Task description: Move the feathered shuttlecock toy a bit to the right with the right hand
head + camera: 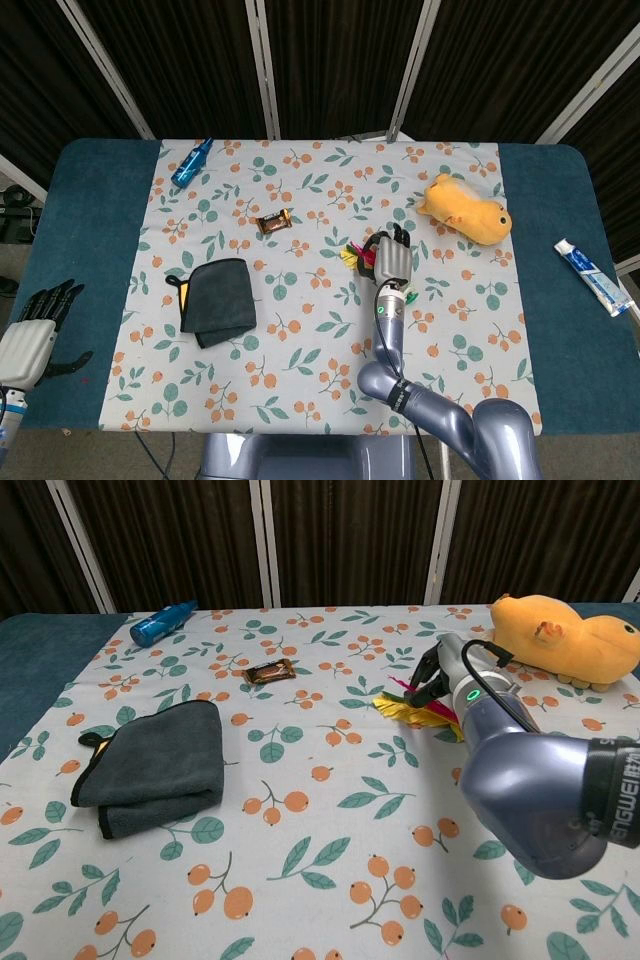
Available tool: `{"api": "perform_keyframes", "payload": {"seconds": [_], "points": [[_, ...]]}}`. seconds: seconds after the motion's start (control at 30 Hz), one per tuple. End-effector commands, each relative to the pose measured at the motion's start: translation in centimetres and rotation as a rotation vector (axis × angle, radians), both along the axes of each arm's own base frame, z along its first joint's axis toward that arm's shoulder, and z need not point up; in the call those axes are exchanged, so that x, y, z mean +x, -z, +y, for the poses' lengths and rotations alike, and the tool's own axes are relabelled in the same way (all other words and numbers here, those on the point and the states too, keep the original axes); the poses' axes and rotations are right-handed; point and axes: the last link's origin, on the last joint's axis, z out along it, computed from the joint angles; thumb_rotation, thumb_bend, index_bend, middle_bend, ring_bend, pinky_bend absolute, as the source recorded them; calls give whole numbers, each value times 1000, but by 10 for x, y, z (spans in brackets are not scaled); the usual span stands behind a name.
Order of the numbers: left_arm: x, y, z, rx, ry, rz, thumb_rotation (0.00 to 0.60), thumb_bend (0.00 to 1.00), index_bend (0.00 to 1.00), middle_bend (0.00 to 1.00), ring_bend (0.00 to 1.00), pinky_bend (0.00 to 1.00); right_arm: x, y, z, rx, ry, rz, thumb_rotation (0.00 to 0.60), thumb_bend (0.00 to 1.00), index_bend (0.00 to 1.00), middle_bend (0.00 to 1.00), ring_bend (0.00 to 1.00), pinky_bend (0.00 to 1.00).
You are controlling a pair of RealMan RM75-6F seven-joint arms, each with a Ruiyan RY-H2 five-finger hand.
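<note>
Open floral cloth lies right of the yellow-and-pink feathered shuttlecock toy (422,710) at frame centre, up to the orange plush animal (466,208) at upper right, the nearest obstacle. The right hand (393,258) sits over the toy. A folded dark grey towel (218,300) and brown snack wrapper (274,222) lie well apart, left on the counter (100,250).

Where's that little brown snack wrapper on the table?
The brown snack wrapper lies on the floral cloth left of centre in the head view, above the folded grey towel and below the blue bottle.
</note>
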Motion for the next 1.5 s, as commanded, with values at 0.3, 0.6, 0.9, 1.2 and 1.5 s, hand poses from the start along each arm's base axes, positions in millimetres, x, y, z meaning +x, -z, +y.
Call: {"api": "perform_keyframes", "payload": {"seconds": [0.3,0.6,0.9,1.2,1.5], "points": [[0,0,0,-5,-5,-9,600,240,0,0,0,0,-1,3,0,-3,-1,-5,600,342,589,341,49,0],[1,1,1,-10,-7,-12,600,239,0,0,0,0,0,4,0,-4,0,-19,600,370,603,353,56,0],[0,1,1,-12,-11,-12,600,239,0,0,0,0,10,-5,-1,-29,-36,-42,600,379,606,356,56,0],[-1,2,1,-15,-15,-4,600,239,0,0,0,0,21,-44,-2,-116,-80,-72,600,378,618,372,56,0],[1,3,1,-25,-19,0,600,239,0,0,0,0,11,-103,19,-184,-34,-199,600,381,625,377,56,0]]}}
